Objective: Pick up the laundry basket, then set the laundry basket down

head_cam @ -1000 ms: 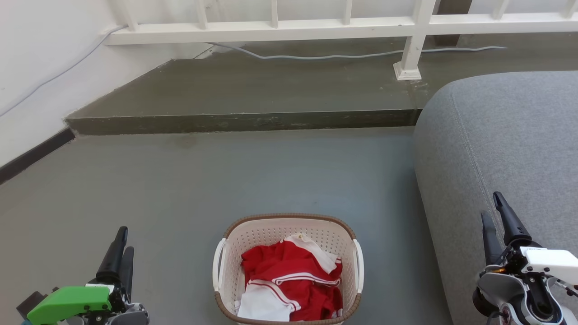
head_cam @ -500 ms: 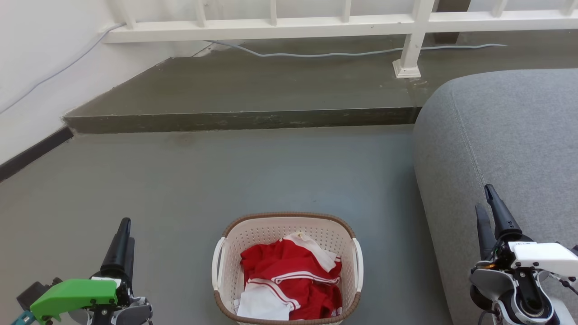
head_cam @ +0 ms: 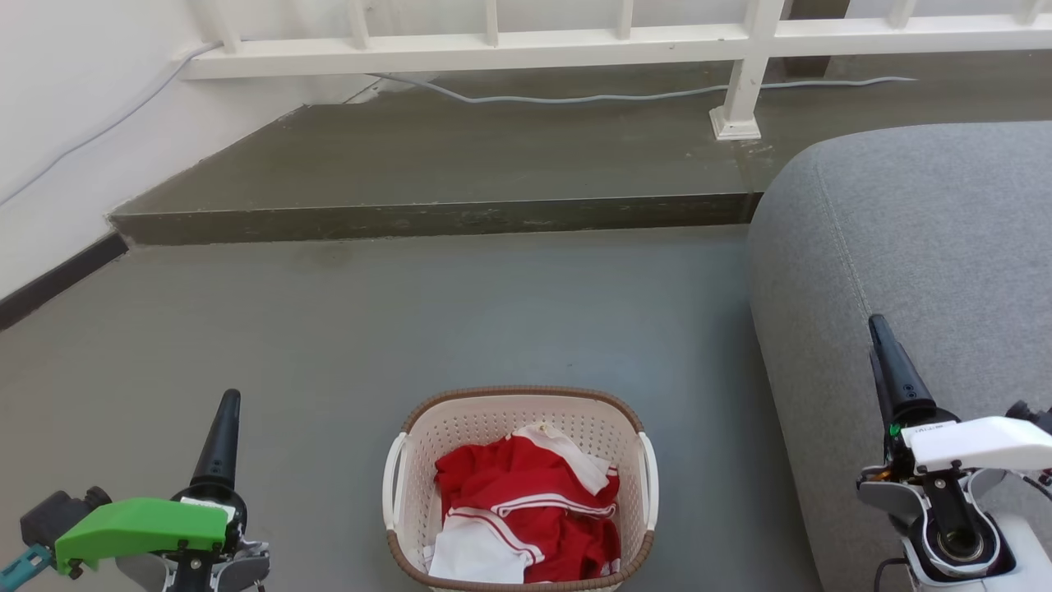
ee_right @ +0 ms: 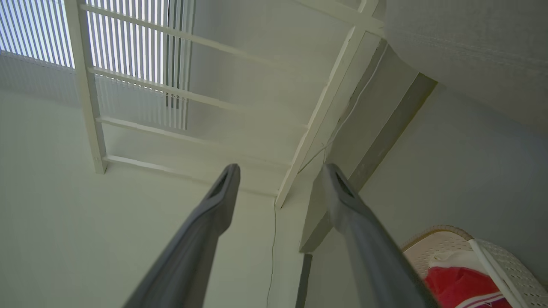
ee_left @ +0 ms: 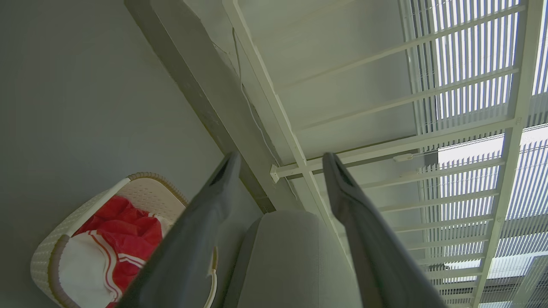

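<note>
Basket [head_cam: 460, 432] is sitting on the floor [head_cam: 493, 312] beside the sofa [head_cam: 920, 230] while the left gripper [head_cam: 228, 407] and right gripper [head_cam: 879, 337] are hovering either side, fingers spread, holding nothing (neither touching it). Uneven grabs could be tipping it, spilling the clothes [head_cam: 526, 493].

1 laundry basket [head_cam: 477, 427], near centre, w/ 2 white handles [head_cam: 393, 485]. 2 grippers: left gripper [head_cam: 230, 400] near left, right gripper [head_cam: 876, 326] near right. 1 grey sofa [head_cam: 929, 230] at right. 1 railing [head_cam: 575, 45] and 1 cable [head_cam: 575, 99], far.
</note>
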Available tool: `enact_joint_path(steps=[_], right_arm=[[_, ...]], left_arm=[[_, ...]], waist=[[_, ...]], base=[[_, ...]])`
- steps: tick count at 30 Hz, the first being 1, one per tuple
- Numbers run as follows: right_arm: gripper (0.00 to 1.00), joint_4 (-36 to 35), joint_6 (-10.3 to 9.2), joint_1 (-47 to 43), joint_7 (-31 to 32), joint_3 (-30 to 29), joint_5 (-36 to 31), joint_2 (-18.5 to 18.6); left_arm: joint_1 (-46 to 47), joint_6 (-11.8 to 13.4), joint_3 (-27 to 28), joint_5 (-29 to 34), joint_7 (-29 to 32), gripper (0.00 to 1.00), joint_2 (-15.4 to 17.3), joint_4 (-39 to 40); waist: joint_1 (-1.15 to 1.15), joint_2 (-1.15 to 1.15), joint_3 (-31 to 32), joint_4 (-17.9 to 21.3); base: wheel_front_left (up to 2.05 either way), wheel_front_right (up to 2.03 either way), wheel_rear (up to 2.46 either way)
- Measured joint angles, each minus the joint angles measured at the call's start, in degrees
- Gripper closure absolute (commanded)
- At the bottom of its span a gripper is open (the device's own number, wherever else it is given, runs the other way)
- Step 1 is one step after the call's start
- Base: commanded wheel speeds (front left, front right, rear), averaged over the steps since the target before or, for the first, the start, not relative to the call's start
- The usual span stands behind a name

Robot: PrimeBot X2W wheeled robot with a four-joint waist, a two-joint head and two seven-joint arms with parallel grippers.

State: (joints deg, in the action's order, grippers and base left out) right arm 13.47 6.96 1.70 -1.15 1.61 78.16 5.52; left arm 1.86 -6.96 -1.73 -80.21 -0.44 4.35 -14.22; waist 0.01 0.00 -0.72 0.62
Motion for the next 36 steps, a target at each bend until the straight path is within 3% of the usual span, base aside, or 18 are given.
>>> enact_joint_path(steps=[11,36], right_arm=[[0.00,-0.18,-0.08,0.62,-2.20,2.82,-11.98,1.74],[0.00,-1.72,-2.61,1.44,-6.51,7.64,-32.68,1.71]], left_arm=[[0.70,0.16,-2.13,11.57,-2.41,0.00,1.85,0.10],[1.83,1.96,-4.33,32.63,-7.03,0.00,1.27,3.07]], waist=[[0.00,0.00,0.00,0.18],[0.00,0.00,0.01,0.62]], base=[[0.00,0.00,0.00],[0.00,0.00,0.00]])
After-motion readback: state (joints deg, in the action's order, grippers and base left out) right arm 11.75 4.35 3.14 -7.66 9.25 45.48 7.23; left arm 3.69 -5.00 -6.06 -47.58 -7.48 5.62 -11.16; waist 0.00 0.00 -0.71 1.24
